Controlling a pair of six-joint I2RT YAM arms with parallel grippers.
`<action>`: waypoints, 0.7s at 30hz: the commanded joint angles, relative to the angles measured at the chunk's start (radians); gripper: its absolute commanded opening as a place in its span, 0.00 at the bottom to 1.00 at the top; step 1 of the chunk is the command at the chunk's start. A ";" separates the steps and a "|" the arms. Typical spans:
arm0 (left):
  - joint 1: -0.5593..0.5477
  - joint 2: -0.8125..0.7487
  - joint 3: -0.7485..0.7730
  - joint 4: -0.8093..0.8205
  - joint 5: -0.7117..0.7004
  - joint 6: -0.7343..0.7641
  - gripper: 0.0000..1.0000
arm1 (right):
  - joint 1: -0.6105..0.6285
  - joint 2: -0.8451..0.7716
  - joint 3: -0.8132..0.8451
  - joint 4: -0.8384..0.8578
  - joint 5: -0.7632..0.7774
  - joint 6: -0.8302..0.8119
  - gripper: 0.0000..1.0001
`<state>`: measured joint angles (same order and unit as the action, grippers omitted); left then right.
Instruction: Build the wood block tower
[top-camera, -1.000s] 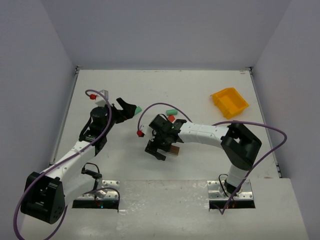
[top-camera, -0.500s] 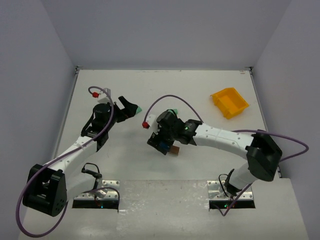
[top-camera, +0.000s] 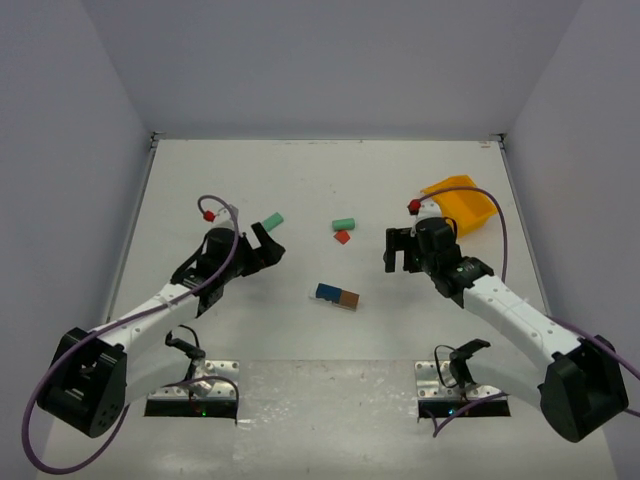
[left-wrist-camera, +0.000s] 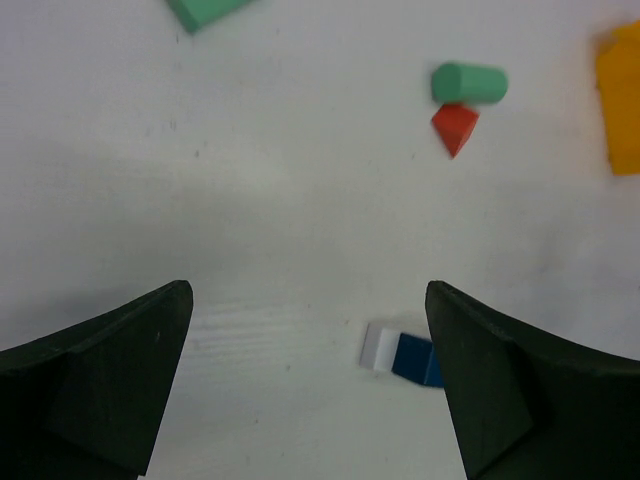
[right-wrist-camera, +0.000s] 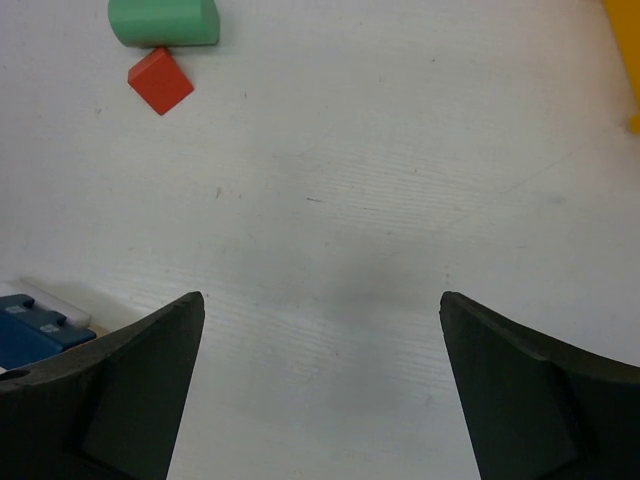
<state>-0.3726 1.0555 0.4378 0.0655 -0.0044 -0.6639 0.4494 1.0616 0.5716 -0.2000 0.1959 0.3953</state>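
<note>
- Right hand (top-camera: 393, 252) has pulled back, spread wide and empty; small blue painted wooden block (top-camera: 326, 291) and brown wooden block (top-camera: 348, 298) left touching, mid-tabletop (top-camera: 250, 180) (probably the base).
- Left hand (top-camera: 267, 246) also released; flat mint green wooden block (top-camera: 272, 220) lies just beyond it.
- Nothing stacked on the blue and brown blocks yet.
</note>
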 joint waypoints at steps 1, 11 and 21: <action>-0.075 -0.031 -0.057 -0.115 -0.040 -0.010 1.00 | -0.012 -0.050 -0.041 0.175 0.007 0.057 0.99; -0.082 0.071 -0.020 -0.089 0.079 0.070 0.37 | -0.015 0.012 -0.064 0.265 -0.063 0.037 0.99; -0.147 0.302 0.112 -0.082 0.186 0.149 0.00 | -0.017 0.075 -0.072 0.333 -0.125 0.027 0.99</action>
<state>-0.4831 1.3068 0.4871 -0.0449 0.1214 -0.5689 0.4400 1.1181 0.5022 0.0541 0.0960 0.4267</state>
